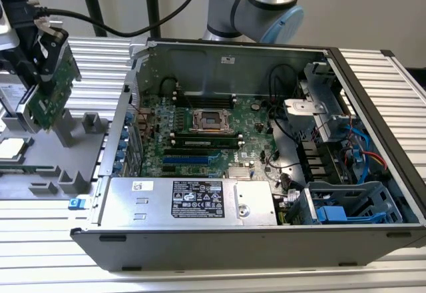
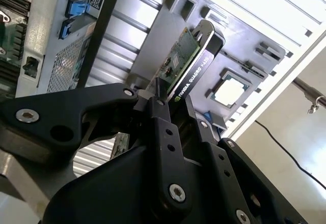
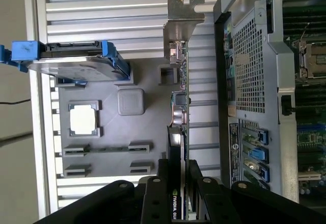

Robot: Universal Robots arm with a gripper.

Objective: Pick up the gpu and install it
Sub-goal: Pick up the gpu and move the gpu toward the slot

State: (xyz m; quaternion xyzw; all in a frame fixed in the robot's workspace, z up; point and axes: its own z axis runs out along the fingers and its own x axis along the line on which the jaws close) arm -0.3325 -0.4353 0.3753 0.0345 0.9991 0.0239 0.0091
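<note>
Jaws: they were nearly closed, with only the thickness of the gpu (image 2: 186, 61) between them, and they clamped the card.
Fingers: in the second wrist view, one black finger (image 2: 160, 127) pressed on the green board side and the other on the black cover side.
Gripper: the gripper (image 1: 40, 66) stood at the exterior view's left, outside the computer, with the card hanging below it.
Gpu: it was held on its edge, tilted a little in the exterior view (image 1: 50, 90). In the first wrist view (image 3: 179, 107) its silver metal bracket (image 3: 181, 25) was at the end far from the fingers.
Contact below: the low end of the card was just beside the raised posts of the grey parts tray (image 1: 73, 130). It could not be told whether it touched them.
Parts tray: a square processor chip (image 3: 84, 118) lay flat in a pocket, and a hard drive (image 3: 76, 66) in a blue frame stood near it.
Computer case: the open computer case (image 1: 200, 60) lay just beside the tray, toward the exterior view's right, on the ribbed metal table (image 1: 393, 73).
Inside the case: the green motherboard (image 1: 253, 116) was on the floor, and the silver power supply (image 1: 190, 200) sat along the near wall.
Arm: the grey and blue arm (image 1: 256, 6) rose behind the case.
</note>
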